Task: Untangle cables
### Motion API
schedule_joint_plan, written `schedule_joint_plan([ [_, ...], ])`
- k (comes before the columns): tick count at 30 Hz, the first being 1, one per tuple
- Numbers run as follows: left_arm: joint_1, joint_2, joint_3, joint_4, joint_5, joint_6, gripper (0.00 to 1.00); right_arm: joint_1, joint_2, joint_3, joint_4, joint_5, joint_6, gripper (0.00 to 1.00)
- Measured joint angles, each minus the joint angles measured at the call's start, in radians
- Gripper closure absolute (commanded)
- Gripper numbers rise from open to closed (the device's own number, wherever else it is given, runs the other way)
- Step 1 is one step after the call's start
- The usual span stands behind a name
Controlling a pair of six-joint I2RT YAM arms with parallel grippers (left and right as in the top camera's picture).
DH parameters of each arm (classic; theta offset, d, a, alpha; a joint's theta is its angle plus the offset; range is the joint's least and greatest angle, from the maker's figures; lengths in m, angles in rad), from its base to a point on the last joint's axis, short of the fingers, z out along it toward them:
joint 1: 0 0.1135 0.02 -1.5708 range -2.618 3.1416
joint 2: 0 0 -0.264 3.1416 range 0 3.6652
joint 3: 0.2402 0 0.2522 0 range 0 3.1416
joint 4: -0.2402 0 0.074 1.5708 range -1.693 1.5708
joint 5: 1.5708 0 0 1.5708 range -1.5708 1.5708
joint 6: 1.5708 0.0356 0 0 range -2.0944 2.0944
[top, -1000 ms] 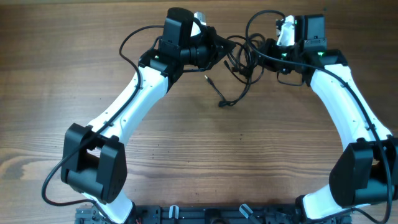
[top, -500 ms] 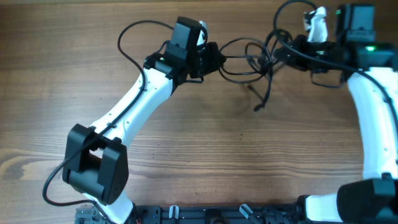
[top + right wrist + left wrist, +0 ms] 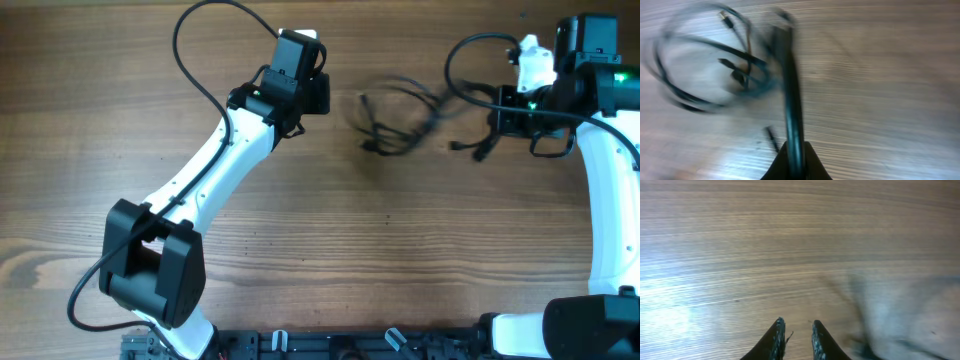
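open tbl (image 3: pixel 400 260), cables (image 3: pixel 400 118) mid-rear

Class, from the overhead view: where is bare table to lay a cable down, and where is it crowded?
Free: the wide middle of the table between left arm and right arm, below the cables; also left of the left arm. Crowded: top right, where the right gripper holds the cables.

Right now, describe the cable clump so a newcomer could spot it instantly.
On the wooden table, look at the far side, between the two white arms. The cables are a loose clump of thin black loops trailing to the right gripper, thinner than the thick wires fixed to the arms.
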Motion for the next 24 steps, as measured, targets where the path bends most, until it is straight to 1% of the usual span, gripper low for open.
schedule_joint_plan([
  [2,0.002,0.000,0.000,0.000,-0.029,0.001,0.81,-0.006,0.000,0.000,0.006,0.009,-0.003,0.96],
  [3,0.002,0.000,0.000,0.000,-0.034,0.001,0.78,-0.008,0.000,0.000,0.010,-0.014,-0.022,0.96],
  [5,0.003,0.000,0.000,0.000,-0.025,0.003,0.60,-0.009,0.000,0.000,0.015,-0.085,-0.065,0.96],
  [6,0.003,0.000,0.000,0.003,-0.001,0.019,0.54,-0.009,0.000,0.000,0.018,-0.109,-0.079,0.96],
  [7,0.005,0.000,-0.001,0.020,0.053,0.038,0.49,-0.009,0.000,0.000,0.020,-0.131,-0.087,0.96],
  [10,0.009,0.000,-0.003,0.109,0.272,0.091,0.41,-0.009,0.000,0.000,0.023,-0.187,-0.106,0.96],
  [11,0.009,0.000,-0.003,0.150,0.364,0.103,0.41,-0.009,0.000,0.000,0.023,-0.217,-0.108,0.95],
  [12,0.009,0.000,-0.003,0.173,0.422,0.110,0.41,-0.009,0.000,0.000,0.023,-0.237,-0.110,0.94],
  [13,0.008,0.000,-0.003,0.186,0.460,0.113,0.40,-0.008,0.000,0.000,0.029,-0.269,-0.111,0.91],
  [14,0.007,0.000,-0.003,0.197,0.509,0.113,0.41,-0.005,0.000,0.000,0.041,-0.301,-0.111,0.91],
  [17,0.011,0.000,-0.003,0.187,0.575,0.112,0.38,0.030,0.000,0.000,0.069,-0.351,-0.106,0.90],
  [19,0.029,0.000,-0.003,0.162,0.594,0.112,0.36,0.069,0.010,0.000,0.075,-0.342,-0.069,0.90],
  [21,0.057,0.000,-0.003,0.123,0.597,0.112,0.36,0.109,0.039,0.000,0.085,-0.318,-0.027,0.84],
  [24,0.107,0.000,-0.003,0.069,0.596,0.112,0.35,0.193,0.126,-0.003,0.130,-0.293,0.038,0.71],
])
